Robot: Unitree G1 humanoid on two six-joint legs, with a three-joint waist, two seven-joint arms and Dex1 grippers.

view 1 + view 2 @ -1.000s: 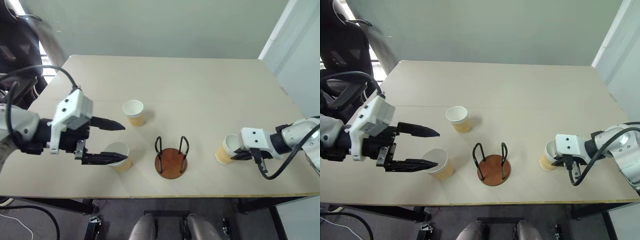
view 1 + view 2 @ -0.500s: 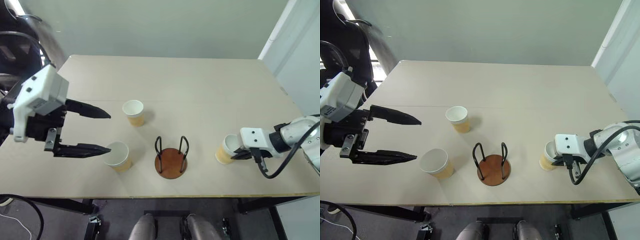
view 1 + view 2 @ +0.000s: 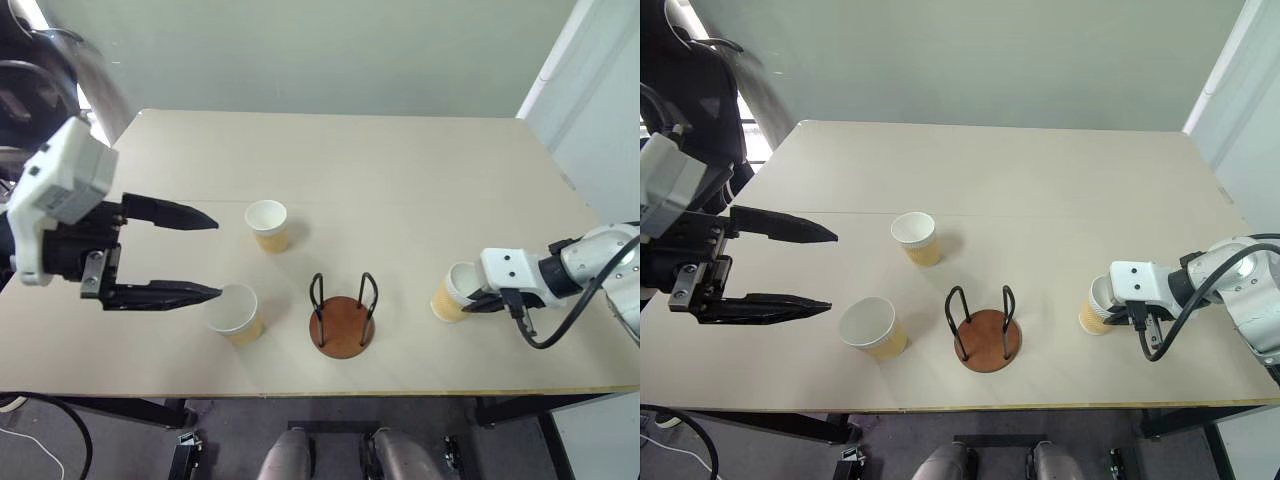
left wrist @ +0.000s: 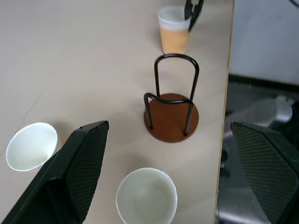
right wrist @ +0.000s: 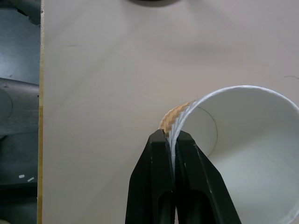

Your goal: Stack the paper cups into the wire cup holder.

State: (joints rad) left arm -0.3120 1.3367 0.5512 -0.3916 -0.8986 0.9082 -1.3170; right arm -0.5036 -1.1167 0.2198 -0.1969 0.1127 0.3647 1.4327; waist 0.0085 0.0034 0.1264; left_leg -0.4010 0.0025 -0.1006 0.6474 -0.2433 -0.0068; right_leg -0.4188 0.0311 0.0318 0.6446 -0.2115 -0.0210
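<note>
Right gripper [image 5: 170, 140] pinching a cup's rim — holder empty!
Wire cup holder [image 3: 342, 318] sits mid-table; paper cups at its three [image 3: 452, 297], nine [image 3: 236, 312] and eleven o'clock [image 3: 268, 224]. Left gripper [image 3: 205, 255] hangs spread wide. Light, crushable paper — take the wall gently.

We see the left gripper [image 3: 205, 255] as two long, tapering black fingers [image 4: 81, 161] with a fine cross-hatched texture, set behind them in a black frame under a white boxy housing. Our right gripper [image 5: 171, 140] has smooth black fingers; behind it sit a white block, grey-and-black wrist segments and looping black cables.
</note>
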